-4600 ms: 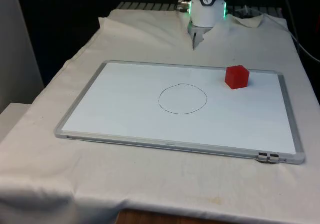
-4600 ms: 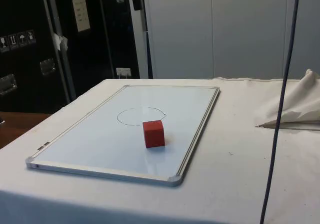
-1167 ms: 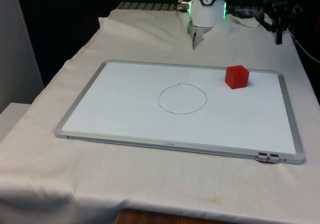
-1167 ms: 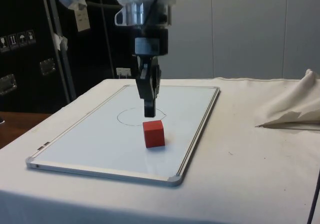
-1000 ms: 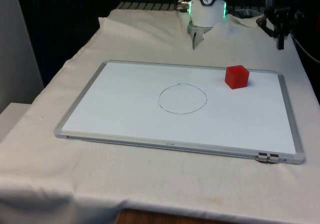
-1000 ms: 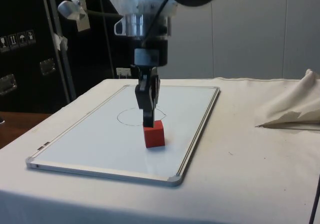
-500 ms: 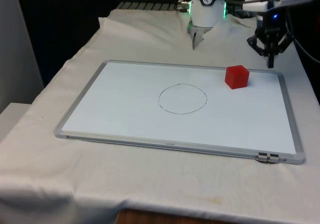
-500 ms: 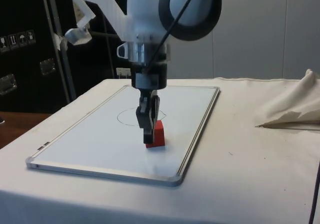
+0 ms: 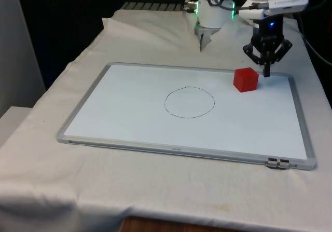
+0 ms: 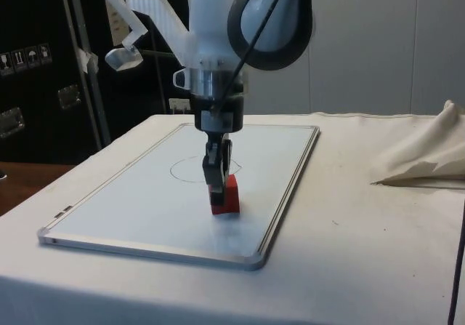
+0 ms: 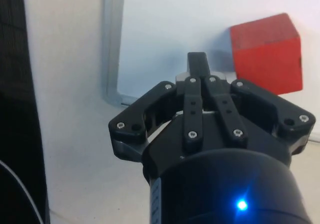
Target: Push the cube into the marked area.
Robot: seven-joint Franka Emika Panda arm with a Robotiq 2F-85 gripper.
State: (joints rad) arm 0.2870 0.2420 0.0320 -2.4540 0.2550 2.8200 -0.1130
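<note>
Front view has the small red cube [image 9: 245,79] resting on the white metal-framed board [image 9: 129,107], right of the drawn circle [image 9: 189,101], with the black end effector [image 9: 266,72], fingers pressed together, just beside its right.

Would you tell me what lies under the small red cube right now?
The red cube sits on the white metal-framed whiteboard, outside the drawn circle. The board beneath it is bare.

Hand [image 9: 266,74] low, vertical, fingers pressed together.
</note>
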